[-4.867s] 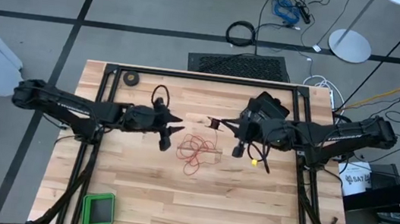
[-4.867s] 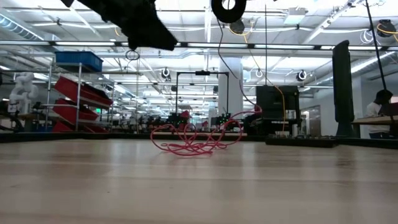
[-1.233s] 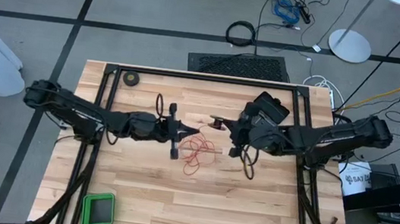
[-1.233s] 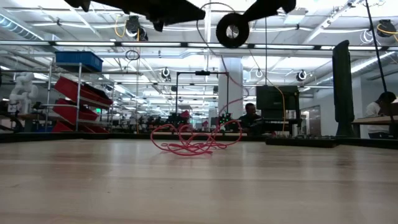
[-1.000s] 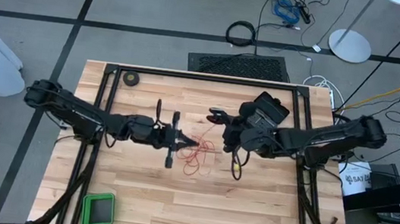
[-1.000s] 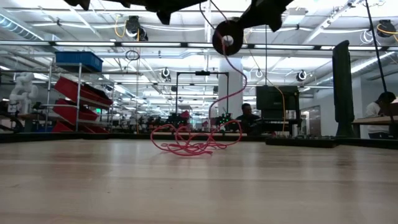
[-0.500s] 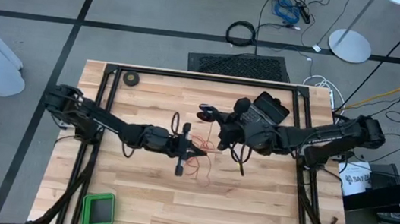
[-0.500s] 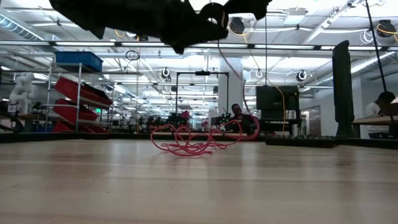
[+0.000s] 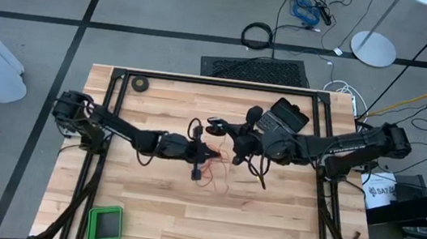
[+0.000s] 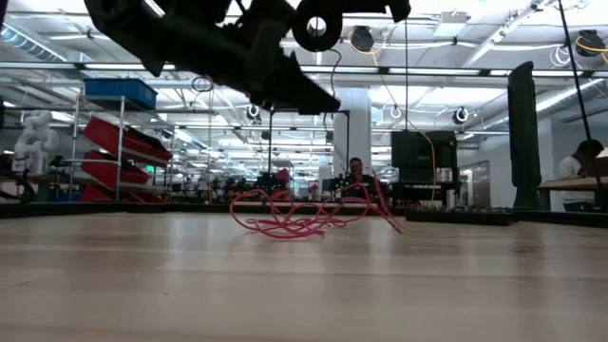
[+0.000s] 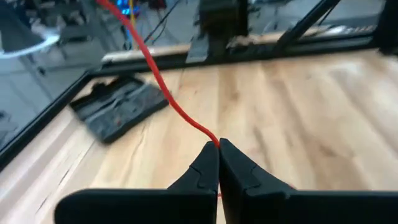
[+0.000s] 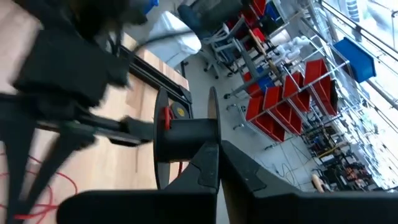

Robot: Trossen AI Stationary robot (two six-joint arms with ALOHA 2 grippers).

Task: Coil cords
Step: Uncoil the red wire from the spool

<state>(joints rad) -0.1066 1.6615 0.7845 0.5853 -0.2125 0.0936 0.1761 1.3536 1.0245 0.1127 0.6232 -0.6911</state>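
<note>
Both arms meet over the middle of the wooden table (image 9: 146, 201), well clear of the top. The left gripper (image 11: 218, 149) has its two fingers pressed together, pinching the red wire (image 11: 163, 93) right at the tips; the strand runs slack up and away from the pinch. In the high view that left gripper (image 9: 211, 151) sits just above the loose red tangle (image 9: 215, 169) lying on the boards near the centre.

The right gripper (image 12: 219, 149) is closed too, clamped on the small black reel (image 12: 183, 140), whose dark hub and thin flange stand just ahead of its fingertips. From table height the reel (image 10: 316, 28) hangs high up, pale at its centre, with the left arm's dark bulk just below and beside it. The wire pile (image 10: 304, 218) rests on the tabletop in low loops, one strand rising from it; whether any wire is already wound on the reel is hard to tell.

Off to the side, a black tape roll (image 9: 141, 84) lies at the far left corner and a green tray (image 9: 105, 224) at the near left edge.
</note>
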